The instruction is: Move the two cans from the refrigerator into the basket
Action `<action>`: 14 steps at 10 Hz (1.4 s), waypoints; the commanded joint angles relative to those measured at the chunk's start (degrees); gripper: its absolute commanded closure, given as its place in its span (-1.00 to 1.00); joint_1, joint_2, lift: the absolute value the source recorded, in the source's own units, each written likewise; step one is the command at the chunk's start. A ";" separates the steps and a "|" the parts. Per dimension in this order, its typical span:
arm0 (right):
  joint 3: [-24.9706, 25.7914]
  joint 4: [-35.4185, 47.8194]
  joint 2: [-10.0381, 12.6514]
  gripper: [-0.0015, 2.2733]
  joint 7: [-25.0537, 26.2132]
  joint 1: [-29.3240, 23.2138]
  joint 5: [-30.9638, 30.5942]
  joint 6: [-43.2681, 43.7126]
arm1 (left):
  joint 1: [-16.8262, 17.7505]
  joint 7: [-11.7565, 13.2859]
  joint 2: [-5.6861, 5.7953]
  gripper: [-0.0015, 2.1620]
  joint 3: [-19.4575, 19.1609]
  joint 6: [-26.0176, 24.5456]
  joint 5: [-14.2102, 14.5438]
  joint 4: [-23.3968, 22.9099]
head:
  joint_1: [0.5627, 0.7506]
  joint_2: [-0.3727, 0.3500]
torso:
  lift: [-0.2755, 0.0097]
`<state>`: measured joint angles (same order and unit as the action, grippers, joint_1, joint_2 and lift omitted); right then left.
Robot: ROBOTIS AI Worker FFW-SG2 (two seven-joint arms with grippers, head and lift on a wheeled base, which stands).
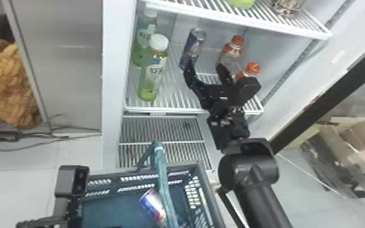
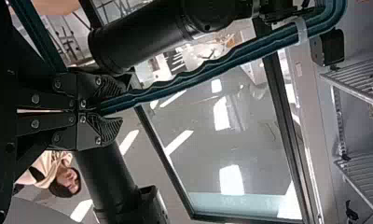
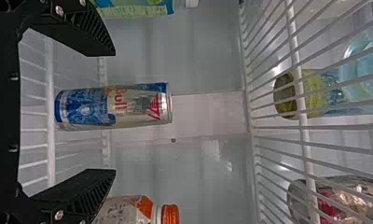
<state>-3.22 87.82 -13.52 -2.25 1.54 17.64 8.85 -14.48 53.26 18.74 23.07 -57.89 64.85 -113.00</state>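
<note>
The standing can (image 1: 192, 48) is upright on the refrigerator shelf (image 1: 175, 109), its long axis vertical. The right gripper (image 3: 112, 112) faces its side, fingers spread; in the right wrist view the can lines up between them, with a gap on either hand. The can seems to lie a little deeper in than the fingertips, so the coming move probably calls for a short straight push toward it, then closing across its body. The right arm is the nearer one.

To the right of the standing can are two orange-capped bottles, the rear one (image 1: 229, 56) and the front one (image 1: 252, 69); the right-hand finger looks close to the rear one and could nudge it. To the can's left stand two green bottles, a front one (image 1: 151, 82) and a rear one (image 1: 144, 33), with room between.

Below and in front of the standing can is the basket (image 1: 179, 168), the other can (image 1: 154, 206) lying inside. The left gripper (image 2: 123, 103) is clamped on the basket handle (image 2: 212, 72). That handle rises over the opening, so the can must later be lowered beside it.
</note>
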 commanded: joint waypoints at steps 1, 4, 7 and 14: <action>-1.01 -1.97 -0.20 -0.90 0.67 1.98 -0.04 0.01 | 0.14 0.00 0.07 0.08 0.24 0.10 0.16 0.15 | 0.41 -0.94 | -1.00; -2.38 -4.92 -0.37 -0.90 1.55 5.07 0.07 0.01 | 0.42 0.00 0.07 0.08 0.46 0.10 0.16 0.15 | 0.41 -0.94 | -1.00; -3.29 -7.60 -0.55 -0.90 2.16 7.60 -0.04 0.01 | 0.56 0.00 0.07 0.08 0.58 0.10 0.16 0.29 | 0.41 -0.94 | -1.00; -7.29 -15.19 -1.25 -0.92 3.65 14.92 0.07 -1.40 | 1.96 0.00 0.07 0.08 1.95 0.52 1.19 1.70 | 0.41 -0.94 | -1.00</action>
<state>-10.38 72.94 -14.74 1.42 16.05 17.67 7.95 -12.52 53.26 18.83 24.94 -57.55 65.87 -111.40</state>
